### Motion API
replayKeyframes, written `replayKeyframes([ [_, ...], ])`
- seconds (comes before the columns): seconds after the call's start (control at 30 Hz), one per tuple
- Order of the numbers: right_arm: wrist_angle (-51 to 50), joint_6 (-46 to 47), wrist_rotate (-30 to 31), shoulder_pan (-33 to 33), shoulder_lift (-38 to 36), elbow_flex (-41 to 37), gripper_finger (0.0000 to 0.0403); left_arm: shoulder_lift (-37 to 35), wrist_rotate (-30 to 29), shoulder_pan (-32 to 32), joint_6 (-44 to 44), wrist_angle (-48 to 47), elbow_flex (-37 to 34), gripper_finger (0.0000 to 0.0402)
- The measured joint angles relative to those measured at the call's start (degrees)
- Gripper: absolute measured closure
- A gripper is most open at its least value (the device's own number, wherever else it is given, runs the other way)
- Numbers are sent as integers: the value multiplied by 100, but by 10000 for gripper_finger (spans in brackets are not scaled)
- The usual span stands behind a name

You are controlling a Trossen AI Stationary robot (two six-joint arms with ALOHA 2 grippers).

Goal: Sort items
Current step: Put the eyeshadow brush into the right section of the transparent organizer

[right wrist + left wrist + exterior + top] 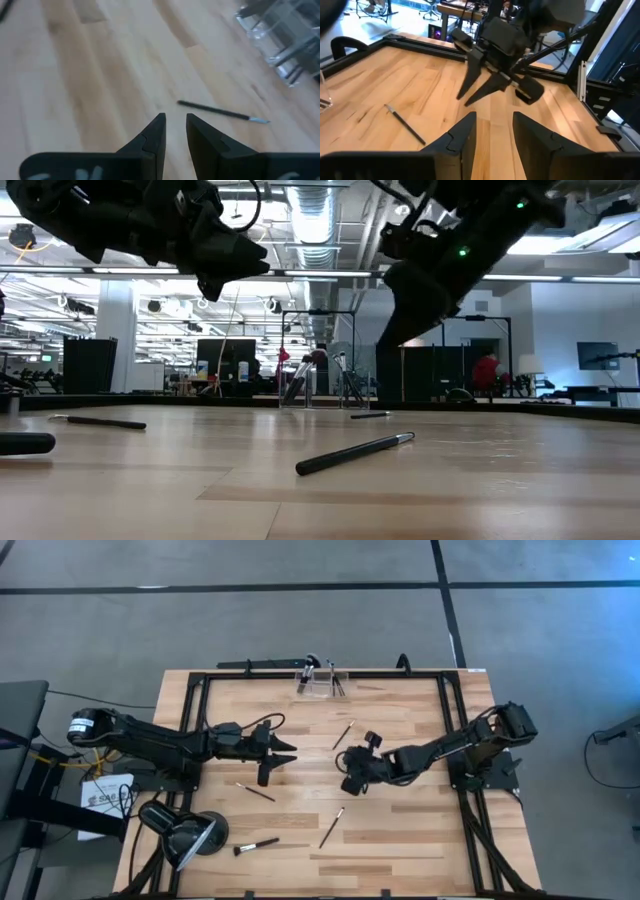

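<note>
Both hands hung empty above the bench (pixel 400 830): the left hand (pixel 285 757) at centre left and the right hand (pixel 352 783) at centre, each with fingers parted. Loose brushes lay scattered; the nearest brush (pixel 343 734), upper centre, should be straddled squarely before closing.

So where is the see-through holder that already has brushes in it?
In the high view, the clear holder sits at the middle of the table's far edge, against the black frame rail. The nearest loose brush lies just in front of it, toward the right gripper.
</note>
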Motion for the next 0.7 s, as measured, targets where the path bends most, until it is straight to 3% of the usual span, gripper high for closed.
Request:
replayKeyframes([
  [0.2,139,-8,-944,-158,-4,2,335,0,-169,-407,-16,-486,7,282],
  [0.37,527,-158,-1367,-282,-4,2,335,0,-785,-1026,-287,-1394,12,282],
  [0.53,1396,-360,-1524,-413,-4,2,335,0,-1353,-1717,-544,-3435,518,282],
  [0.7,1814,-710,-2075,-503,-4,4,335,0,-1208,-2083,-1038,-4612,957,282],
])
